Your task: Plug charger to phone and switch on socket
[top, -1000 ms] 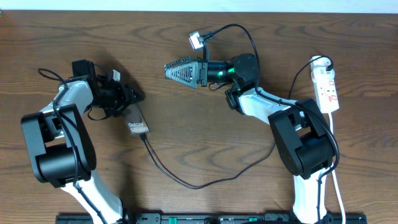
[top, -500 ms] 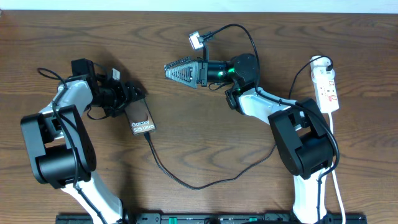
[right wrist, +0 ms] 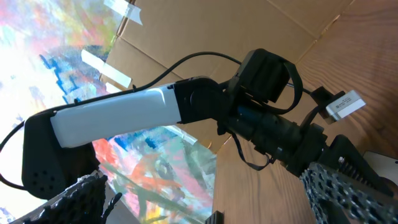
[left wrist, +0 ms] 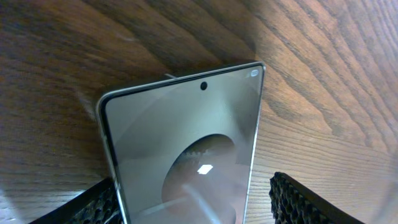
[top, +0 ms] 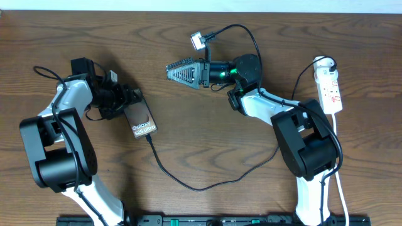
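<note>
The table (top: pixel 201 144) is seen whole from above; the phone (left wrist: pixel 186 143) is framed closely from the left wrist, the left arm (right wrist: pixel 118 118) from the right

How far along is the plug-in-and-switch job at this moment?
Looks done: the thin black charger cable meets the bottom edge of the dark brown phone, seemingly plugged. In hand: the open left gripper straddles the phone. Left: the white socket strip is untouched; the right gripper is open, far off.
</note>
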{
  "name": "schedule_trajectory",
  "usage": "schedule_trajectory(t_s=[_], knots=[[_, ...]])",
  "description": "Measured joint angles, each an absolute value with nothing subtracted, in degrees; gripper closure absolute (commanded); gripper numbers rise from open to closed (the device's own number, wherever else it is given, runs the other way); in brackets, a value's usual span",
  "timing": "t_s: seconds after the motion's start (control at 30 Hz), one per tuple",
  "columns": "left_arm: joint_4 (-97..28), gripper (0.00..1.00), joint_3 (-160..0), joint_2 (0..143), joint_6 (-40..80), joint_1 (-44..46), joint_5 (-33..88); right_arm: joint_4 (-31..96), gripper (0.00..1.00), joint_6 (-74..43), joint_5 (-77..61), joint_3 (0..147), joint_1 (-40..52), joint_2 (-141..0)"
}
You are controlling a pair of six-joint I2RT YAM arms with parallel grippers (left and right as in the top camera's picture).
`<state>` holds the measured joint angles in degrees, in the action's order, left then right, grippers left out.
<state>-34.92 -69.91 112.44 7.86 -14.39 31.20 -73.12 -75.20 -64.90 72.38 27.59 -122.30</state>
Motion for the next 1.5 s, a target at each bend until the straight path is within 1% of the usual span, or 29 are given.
schedule_trajectory(t_s=[0.23,0.57,0.77,0.87,0.97,1.0,1.3,1.5], knots=[[-36.1,0.25,-70.2,112.2,7.9,-14.4,28.6,-73.1,0.01,-75.2,-64.9,72.4,27.6,-122.3],[-36.4,0.24,-70.2,112.1,7.7,-14.4,28.2,-73.1,0.01,-75.2,-64.9,72.4,27.6,-122.3],[-35.9,0.24,-69.5,112.0,5.8,-14.9,34.3,-73.1,0.01,-75.2,-65.8,72.4,27.6,-122.3],[-35.8,0.23,-68.2,111.2,4.3,-14.9,39.9,-73.1,0.01,-75.2,-66.3,72.4,27.6,-122.3],[-35.9,0.23,-67.8,107.2,3.8,-14.8,43.2,-73.1,0.01,-75.2,-66.6,72.4,27.6,-122.3],[-35.9,0.02,-67.8,105.1,3.7,-14.8,43.6,-73.1,0.01,-75.2,-66.7,72.4,27.6,-122.3],[-39.8,0.02,-67.8,87.6,3.1,-14.8,43.5,-73.1,0.01,-75.2,-67.2,72.4,27.6,-122.3],[-40.0,0.02,-67.8,77.3,3.1,-14.8,49.1,-73.1,0.01,-75.2,-67.4,72.4,27.6,-122.3]])
